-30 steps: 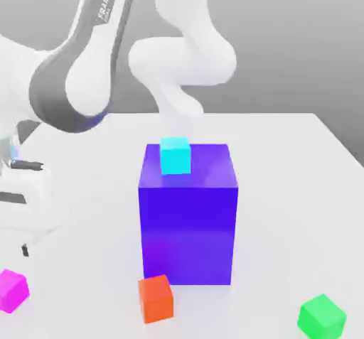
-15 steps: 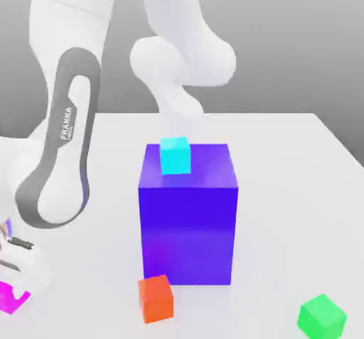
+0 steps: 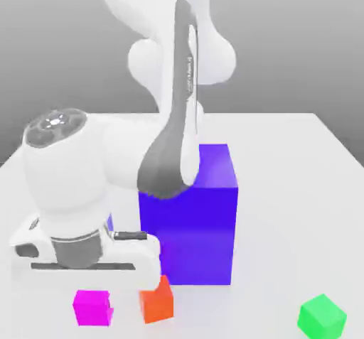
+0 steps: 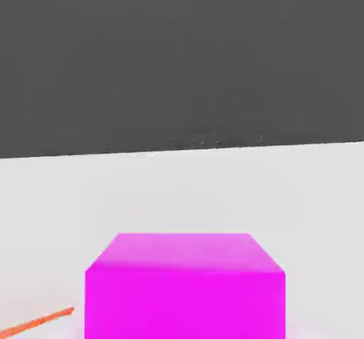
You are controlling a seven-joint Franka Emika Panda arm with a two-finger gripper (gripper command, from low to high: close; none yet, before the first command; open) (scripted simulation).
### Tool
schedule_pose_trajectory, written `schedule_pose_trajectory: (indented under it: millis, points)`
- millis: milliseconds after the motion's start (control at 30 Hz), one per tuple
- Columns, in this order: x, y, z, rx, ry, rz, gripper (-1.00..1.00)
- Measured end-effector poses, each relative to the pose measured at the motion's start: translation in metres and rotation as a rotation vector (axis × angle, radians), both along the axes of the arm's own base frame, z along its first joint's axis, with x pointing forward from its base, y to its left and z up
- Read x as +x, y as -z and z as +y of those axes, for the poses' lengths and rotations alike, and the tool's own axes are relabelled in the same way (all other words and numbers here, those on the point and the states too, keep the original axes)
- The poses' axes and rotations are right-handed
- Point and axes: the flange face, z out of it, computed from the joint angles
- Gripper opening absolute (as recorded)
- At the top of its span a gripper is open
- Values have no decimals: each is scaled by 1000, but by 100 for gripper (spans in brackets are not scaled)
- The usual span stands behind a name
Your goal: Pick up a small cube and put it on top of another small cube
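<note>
The small magenta cube (image 3: 92, 308) lies at the front of the white table (image 3: 284, 210), close beside the orange-red cube (image 3: 158, 300). My gripper (image 3: 89, 268) hangs directly above the magenta cube, with the hand's white body just over its top face. In the hand view the magenta cube (image 4: 185, 284) sits close and centred, with a sliver of the orange-red cube (image 4: 35, 322) at the picture's edge. A small green cube (image 3: 322, 315) rests at the front on the exterior view's right.
The big blue-purple block (image 3: 202, 217) stands mid-table, just behind the orange-red cube. My arm's links (image 3: 170, 138) cross in front of the block's top left part and hide what is there.
The arm has swung toward the exterior view's right and lower, now covering the cyan cube on the block. The magenta cube now lies farther right, next to the orange-red cube.
</note>
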Motion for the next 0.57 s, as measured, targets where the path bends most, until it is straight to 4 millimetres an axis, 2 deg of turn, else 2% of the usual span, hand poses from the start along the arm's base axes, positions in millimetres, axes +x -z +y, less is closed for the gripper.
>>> schedule_pose_trajectory:
  millis: [167, 300, 367, 433, 467, 567]
  points:
    - [1, -15, 125, -4, -230, -8, -100]
    - [-20, -30, 226, -17, -419, -26, -100]
    - [-33, -19, 269, -25, -502, -38, -100]
    - [-38, 7, 283, -28, -529, -41, -100]
    - [-39, 18, 285, -28, -534, -42, 100]
    - [-39, 18, 285, -28, -534, -42, 100]
